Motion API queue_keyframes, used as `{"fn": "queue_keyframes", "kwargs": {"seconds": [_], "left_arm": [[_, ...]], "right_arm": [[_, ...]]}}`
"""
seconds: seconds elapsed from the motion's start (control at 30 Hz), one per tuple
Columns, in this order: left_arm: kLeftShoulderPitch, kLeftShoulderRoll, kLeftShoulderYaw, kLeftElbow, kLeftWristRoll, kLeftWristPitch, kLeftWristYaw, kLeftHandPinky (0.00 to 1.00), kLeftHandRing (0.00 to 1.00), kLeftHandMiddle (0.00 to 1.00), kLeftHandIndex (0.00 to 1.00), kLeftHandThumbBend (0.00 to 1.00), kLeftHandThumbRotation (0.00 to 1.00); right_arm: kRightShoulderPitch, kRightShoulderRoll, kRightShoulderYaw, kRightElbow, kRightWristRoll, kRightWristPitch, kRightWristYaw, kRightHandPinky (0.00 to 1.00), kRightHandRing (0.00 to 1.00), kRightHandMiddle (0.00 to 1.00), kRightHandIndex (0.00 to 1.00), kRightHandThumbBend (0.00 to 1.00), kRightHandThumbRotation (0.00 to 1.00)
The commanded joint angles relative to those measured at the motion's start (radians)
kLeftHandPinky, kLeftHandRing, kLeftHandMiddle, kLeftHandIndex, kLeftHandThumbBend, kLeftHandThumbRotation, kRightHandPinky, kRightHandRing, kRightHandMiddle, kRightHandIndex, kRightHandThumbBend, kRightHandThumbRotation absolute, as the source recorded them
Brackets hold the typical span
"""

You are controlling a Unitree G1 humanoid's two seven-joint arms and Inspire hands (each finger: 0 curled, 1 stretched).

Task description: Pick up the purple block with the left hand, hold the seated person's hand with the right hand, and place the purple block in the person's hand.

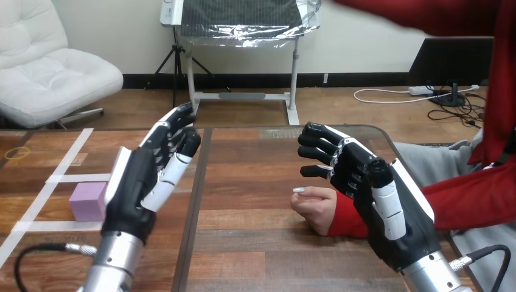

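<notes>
Table (255, 243) with partly hidden purple block (87, 201)

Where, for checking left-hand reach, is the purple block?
In the head view, the purple block lies on the table at left, between white tape lines, just left of the left hand.

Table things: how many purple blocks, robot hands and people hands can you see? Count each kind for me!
Purple block: 1
Robot hands: 2 (left hand, right hand)
Person's hand: 1
Total: 4
</notes>
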Motion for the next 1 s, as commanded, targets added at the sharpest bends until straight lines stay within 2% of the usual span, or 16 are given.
{"fn": "queue_keyframes", "kwargs": {"seconds": [0.0,0.5,0.73,0.9,0.97], "left_arm": [[-0.144,0.051,0.016,0.101,0.055,-0.068,0.044,0.87,0.88,0.9,0.89,0.43,0.74],[-0.334,0.142,0.021,0.399,0.104,-0.092,0.082,0.83,0.89,0.91,0.9,0.53,0.7],[-0.42,0.2,-0.005,0.511,0.168,-0.07,0.102,0.85,0.91,0.93,0.91,0.57,0.7],[-0.464,0.222,-0.016,0.568,0.198,-0.067,0.107,0.87,0.93,0.94,0.93,0.55,0.66],[-0.495,0.241,-0.037,0.604,0.246,-0.04,0.144,0.86,0.92,0.93,0.92,0.56,0.63]], "right_arm": [[-0.052,-0.013,-0.006,-0.046,0.007,-0.003,0.006,0.75,0.84,0.85,0.84,0.85,1.0],[-0.05,-0.017,-0.009,-0.042,0.006,-0.013,0.016,0.75,0.84,0.85,0.84,0.83,1.0],[-0.05,-0.017,-0.011,-0.047,0.003,-0.004,0.013,0.74,0.84,0.84,0.84,0.84,1.0],[-0.049,-0.02,-0.011,-0.052,-0.002,0.0,0.01,0.74,0.84,0.84,0.84,0.85,1.0],[-0.049,-0.021,-0.011,-0.052,-0.001,0.001,0.012,0.74,0.84,0.84,0.84,0.85,1.0]]}}
